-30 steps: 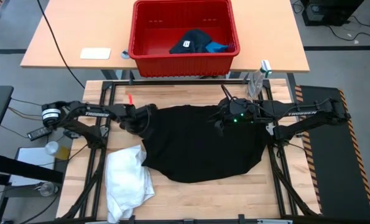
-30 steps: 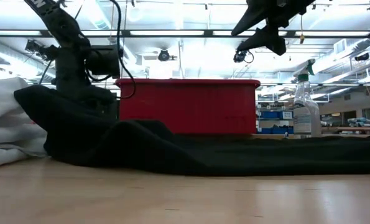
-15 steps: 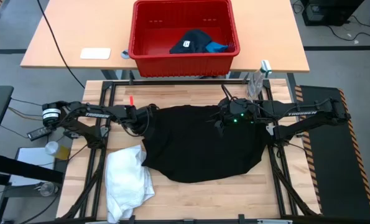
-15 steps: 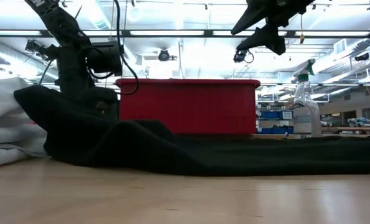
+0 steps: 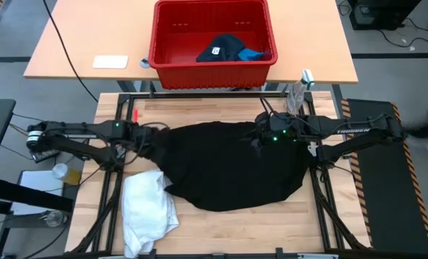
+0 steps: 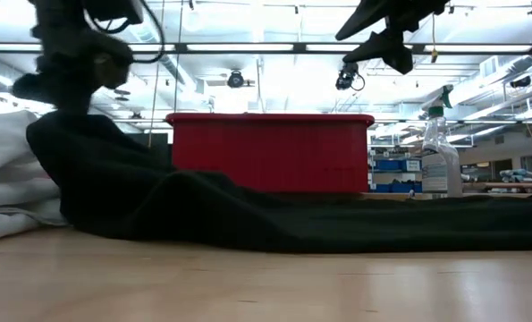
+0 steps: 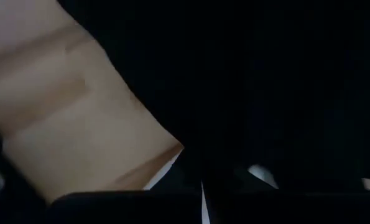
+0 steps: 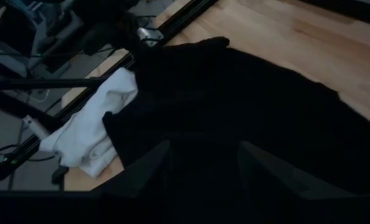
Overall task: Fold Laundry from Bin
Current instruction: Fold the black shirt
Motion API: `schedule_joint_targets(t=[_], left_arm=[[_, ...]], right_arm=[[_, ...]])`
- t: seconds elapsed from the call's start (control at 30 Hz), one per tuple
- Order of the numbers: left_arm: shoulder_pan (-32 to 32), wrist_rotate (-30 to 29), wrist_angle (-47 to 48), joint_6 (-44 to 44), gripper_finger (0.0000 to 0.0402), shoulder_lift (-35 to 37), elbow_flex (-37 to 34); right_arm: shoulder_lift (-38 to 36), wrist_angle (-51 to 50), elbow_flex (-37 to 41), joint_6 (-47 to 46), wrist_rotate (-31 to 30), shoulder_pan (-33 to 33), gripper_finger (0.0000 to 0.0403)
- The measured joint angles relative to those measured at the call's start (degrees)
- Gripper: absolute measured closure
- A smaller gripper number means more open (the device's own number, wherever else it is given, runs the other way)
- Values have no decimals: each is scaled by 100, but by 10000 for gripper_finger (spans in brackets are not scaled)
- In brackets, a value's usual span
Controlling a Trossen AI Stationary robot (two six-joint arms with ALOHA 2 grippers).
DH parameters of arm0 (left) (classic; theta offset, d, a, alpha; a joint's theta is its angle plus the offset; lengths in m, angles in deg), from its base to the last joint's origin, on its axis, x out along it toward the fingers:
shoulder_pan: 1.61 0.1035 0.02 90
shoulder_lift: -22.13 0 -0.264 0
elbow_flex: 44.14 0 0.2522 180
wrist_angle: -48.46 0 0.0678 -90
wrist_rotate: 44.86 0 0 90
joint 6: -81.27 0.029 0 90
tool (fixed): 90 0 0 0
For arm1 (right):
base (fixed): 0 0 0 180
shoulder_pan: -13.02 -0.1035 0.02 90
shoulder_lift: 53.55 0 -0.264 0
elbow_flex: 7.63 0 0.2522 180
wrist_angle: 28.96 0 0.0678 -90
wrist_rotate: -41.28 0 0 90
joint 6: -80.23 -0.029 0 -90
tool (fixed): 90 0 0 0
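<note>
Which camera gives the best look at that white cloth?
The high view: the white garment shows whole, beside the black garment. The low view catches only its edge, the right wrist view part of it, and the left wrist view none.

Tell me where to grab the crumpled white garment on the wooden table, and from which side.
Grip the crumpled white cloth garment at its raised upper fold beside the spread black cloth garment, probably coming straight down from above with the left gripper. It lies bunched in thick folds, so a top ridge offers something to pinch.
</note>
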Motion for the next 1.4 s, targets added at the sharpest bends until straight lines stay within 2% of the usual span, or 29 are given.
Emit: schedule_joint_targets(t=[0.2, 0.33, 0.47, 0.67, 0.83, 0.97, 1.1, 1.27, 1.33, 1.4], left_arm=[[-813, 286, 162, -1154, 401, 8, -498], [-1278, 286, 444, -1642, 401, 9, -561], [-1497, 306, 927, -1997, 401, 10, -564], [-1619, 116, 863, -2161, 398, 12, -565], [-1616, -155, 585, -2157, 355, 12, -568], [-1613, -290, 460, -2046, 290, 26, -493], [-1540, -950, 627, -1574, 238, 29, 54], [-1030, -1736, 908, -671, 226, 23, 639], [-658, -1720, 637, -132, 228, -74, 687], [-286, -1433, 86, 567, 230, -269, 693]], right_arm=[[11, -101, 0, -74, 252, -11, 214], [11, -229, 0, -235, 315, -11, 214], [11, -236, 0, -297, 395, -11, 214], [11, -219, 0, -275, 399, -11, 214], [11, -275, 0, -261, 449, -11, 214], [11, -609, 0, -349, 490, -10, 214], [14, -1030, 0, -447, 565, 51, 214], [114, -1666, -2, -434, 685, 170, 214], [266, -1851, -2, -319, 856, 228, 214], [448, -1808, -2, -199, 1008, 240, 214]])
